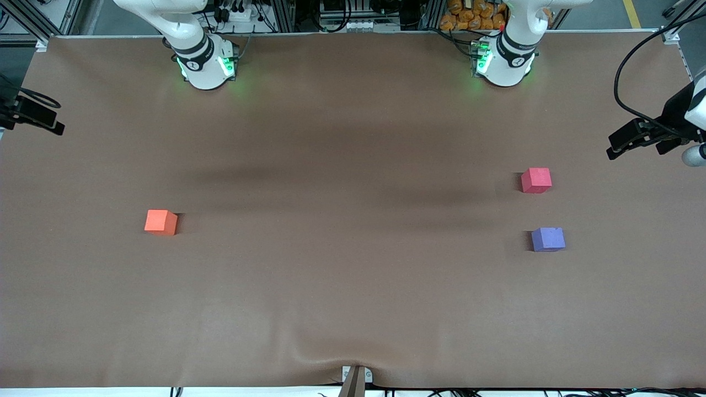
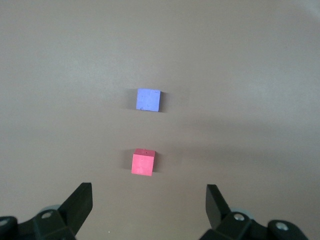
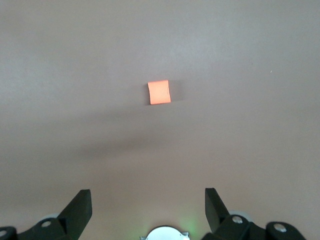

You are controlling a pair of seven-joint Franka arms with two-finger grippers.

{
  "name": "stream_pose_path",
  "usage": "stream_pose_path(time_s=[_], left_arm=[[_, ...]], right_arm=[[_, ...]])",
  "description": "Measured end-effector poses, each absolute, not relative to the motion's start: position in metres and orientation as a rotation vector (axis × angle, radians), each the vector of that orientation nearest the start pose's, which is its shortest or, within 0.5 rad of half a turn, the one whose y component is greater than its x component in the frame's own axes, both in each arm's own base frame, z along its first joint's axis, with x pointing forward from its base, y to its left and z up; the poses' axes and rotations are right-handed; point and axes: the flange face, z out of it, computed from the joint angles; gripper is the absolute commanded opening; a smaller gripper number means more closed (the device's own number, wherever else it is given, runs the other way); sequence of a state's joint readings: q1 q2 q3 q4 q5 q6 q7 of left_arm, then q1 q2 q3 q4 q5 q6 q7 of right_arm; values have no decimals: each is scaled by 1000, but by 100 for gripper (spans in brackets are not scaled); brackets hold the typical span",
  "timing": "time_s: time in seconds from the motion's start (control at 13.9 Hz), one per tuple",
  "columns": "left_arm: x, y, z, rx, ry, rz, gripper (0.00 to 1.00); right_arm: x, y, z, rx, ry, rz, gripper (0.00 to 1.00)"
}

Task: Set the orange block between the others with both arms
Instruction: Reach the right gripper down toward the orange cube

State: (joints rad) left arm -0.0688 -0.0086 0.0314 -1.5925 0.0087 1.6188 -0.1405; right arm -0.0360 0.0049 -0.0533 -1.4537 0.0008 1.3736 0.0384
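Now, orange block (image 1: 160,221): we see it alone on the brown table (image 1: 342,275), toward the right arm's end.
Others: pinkish-red cube (image 1: 536,180) and purple-blue cube (image 1: 547,239), apart, toward the left arm's end.
Left gripper (image 2: 149,201): raised, fingers spread, empty.
Right gripper (image 3: 148,201): raised, fingers spread, empty.

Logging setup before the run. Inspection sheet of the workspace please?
Surface: brown table cover, rippled at the edge nearest the front camera.
Job's things: orange block at the right arm's end; pinkish-red cube and purple-blue cube at the left arm's end, apart, purple-blue nearer the camera.
Clutter: nothing seen.
Grippers: left gripper and right gripper high over the table, jaws open, empty.
Cables: black cable by the left arm.
Surroundings: frame rails, equipment.
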Motion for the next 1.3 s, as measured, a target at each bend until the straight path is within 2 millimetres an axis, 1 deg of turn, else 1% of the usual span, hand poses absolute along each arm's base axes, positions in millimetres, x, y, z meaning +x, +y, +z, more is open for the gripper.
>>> stream_pose_path(time_s=[0.14,0.29,0.72,0.87,0.94,1.08,1.23,1.3], left_arm=[[556,-20,623,-3132,-162,-55,100],[556,-18,623,-3131,-165,-55,100],[557,-14,622,-3130,-178,-53,100],[558,-13,620,-3130,-179,-45,100],[559,-13,619,-3130,-180,-41,100],[560,-12,617,-3129,-183,-36,100],[560,-11,616,-3129,-186,-30,100],[559,-11,615,-3128,-187,-25,100]], right_arm=[[532,-47,667,-3133,175,88,100],[532,-47,668,-3134,156,72,100],[533,-47,667,-3134,148,74,100],[535,-45,661,-3134,142,95,100],[538,-45,654,-3133,139,111,100],[551,-44,628,-3133,135,155,100],[574,-43,590,-3137,128,206,100],[587,-43,565,-3139,124,229,100]])
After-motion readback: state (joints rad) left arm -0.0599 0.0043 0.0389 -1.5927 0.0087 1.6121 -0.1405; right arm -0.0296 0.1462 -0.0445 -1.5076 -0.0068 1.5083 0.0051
